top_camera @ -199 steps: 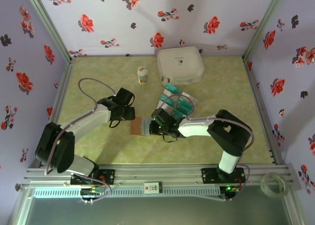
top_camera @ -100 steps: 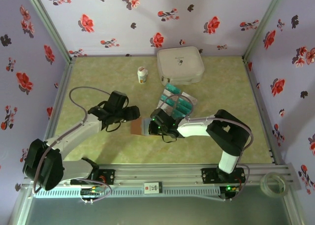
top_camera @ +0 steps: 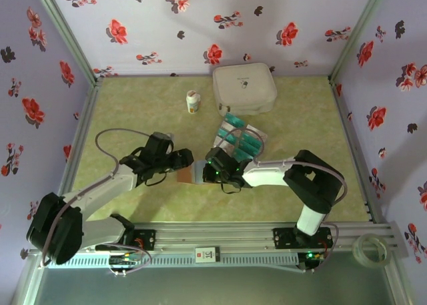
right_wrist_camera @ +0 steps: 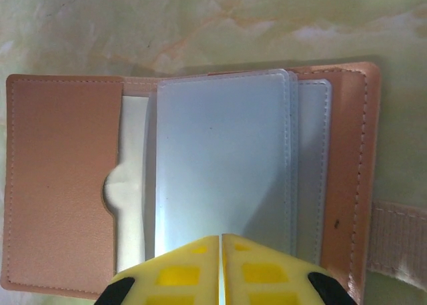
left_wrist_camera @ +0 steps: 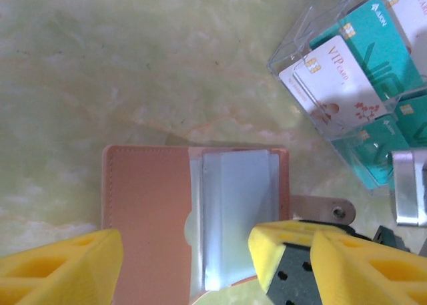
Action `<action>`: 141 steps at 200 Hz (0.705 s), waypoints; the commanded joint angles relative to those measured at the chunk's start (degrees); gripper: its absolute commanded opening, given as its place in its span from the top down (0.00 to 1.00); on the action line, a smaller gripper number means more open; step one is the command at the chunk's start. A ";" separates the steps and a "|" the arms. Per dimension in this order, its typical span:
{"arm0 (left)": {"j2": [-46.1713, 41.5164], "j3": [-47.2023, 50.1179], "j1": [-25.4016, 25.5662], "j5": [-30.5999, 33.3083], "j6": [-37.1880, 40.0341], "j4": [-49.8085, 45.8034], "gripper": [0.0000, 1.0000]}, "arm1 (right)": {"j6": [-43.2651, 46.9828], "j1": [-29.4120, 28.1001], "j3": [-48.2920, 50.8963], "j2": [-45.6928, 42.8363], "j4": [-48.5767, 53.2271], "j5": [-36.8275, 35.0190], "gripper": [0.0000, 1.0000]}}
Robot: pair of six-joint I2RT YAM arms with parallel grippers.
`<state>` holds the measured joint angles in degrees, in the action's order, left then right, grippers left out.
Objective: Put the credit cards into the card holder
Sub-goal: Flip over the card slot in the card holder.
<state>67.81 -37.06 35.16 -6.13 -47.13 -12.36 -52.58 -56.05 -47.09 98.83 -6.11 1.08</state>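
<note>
Currently the card holder [top_camera: 187, 172] is lying open and flat on the table [top_camera: 133, 105], between the two arms, its brown flap and blue-grey clear sleeves facing up. Left gripper [top_camera: 179, 159] is hovering over it with yellow fingers [left_wrist_camera: 63, 261] standing wide apart, one at either side of the holder, gripping nothing; right gripper [right_wrist_camera: 221, 265] is showing its fingers pressed together, tips over the sleeves, contact unclear. Credit cards [top_camera: 239, 142] are sitting bunched in a clear plastic case [left_wrist_camera: 293, 61] just beyond the holder, on the right arm's side.
</note>
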 commanded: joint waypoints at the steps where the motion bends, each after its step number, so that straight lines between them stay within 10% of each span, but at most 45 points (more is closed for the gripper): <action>1: -1.91 2.58 0.53 -1.39 -1.99 4.61 0.25 | -0.67 -0.39 0.95 -1.80 0.37 -2.05 0.91; 141: 1.26 7.36 2.72 -3.72 -2.43 11.35 0.27 | -1.83 -0.21 1.03 -0.47 -0.68 -1.21 0.91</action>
<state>67.90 -32.40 37.39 -9.67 -48.84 -3.16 -53.21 -56.05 -46.74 98.52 -6.15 0.80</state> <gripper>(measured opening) 0.736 0.090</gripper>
